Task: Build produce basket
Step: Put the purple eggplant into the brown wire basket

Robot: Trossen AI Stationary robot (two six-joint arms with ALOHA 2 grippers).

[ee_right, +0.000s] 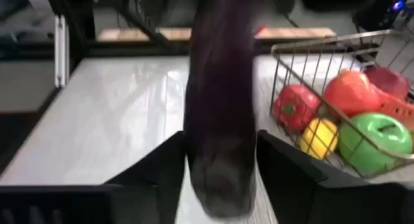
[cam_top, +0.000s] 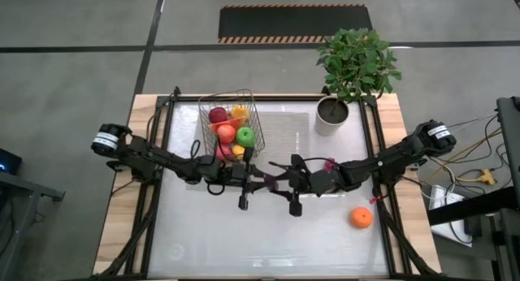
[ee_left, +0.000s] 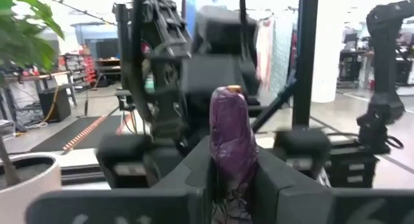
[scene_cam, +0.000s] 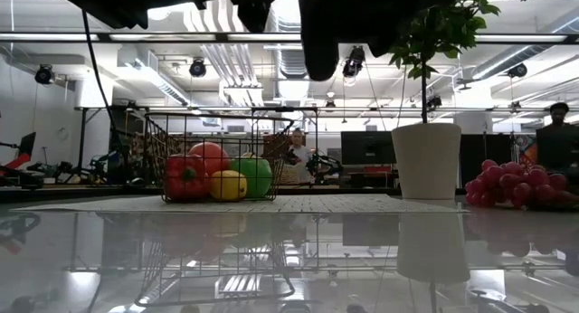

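2 claws are gripping 1 eggplant [ee_left: 231,143] between them above the bench [cam_top: 244,240]; the right claw [ee_right: 220,162] loosening early risks dropping it short of the basket [cam_top: 230,123].

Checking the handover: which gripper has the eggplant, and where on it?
Both grippers meet over mid-table. The left gripper has its jaws on one end of the eggplant. The right gripper brackets the other end; whether it grips cannot be told.

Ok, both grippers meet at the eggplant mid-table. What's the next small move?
Probably ease the right gripper back off the eggplant. The left gripper is shut on its other end, and the basket stands nearer the left arm, so the left looks best placed to carry it there.
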